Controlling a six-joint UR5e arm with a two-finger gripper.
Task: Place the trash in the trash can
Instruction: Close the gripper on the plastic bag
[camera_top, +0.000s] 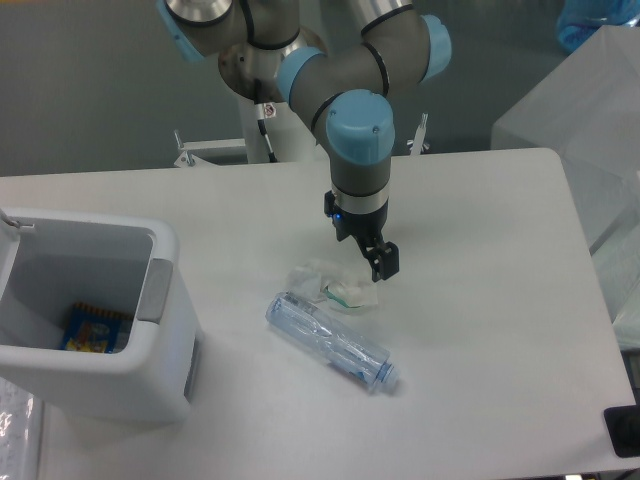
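Note:
The trash lies mid-table in two pieces: a crumpled clear wrapper with a green bit (336, 286), and just in front of it a clear bluish bottle (333, 341) on its side, cap end toward the right. My gripper (366, 250) hovers just above and behind the wrapper's right edge. It is turned so I see it nearly edge-on, open, with nothing between its fingers. At the left stands the white trash can (160, 292), open at the top, a blue and orange packet (95, 330) at its bottom.
Translucent plastic bins (585, 110) stand past the table's right edge. A small black object (623, 430) sits at the front right corner. The arm's base column (262, 130) rises behind the table's far edge.

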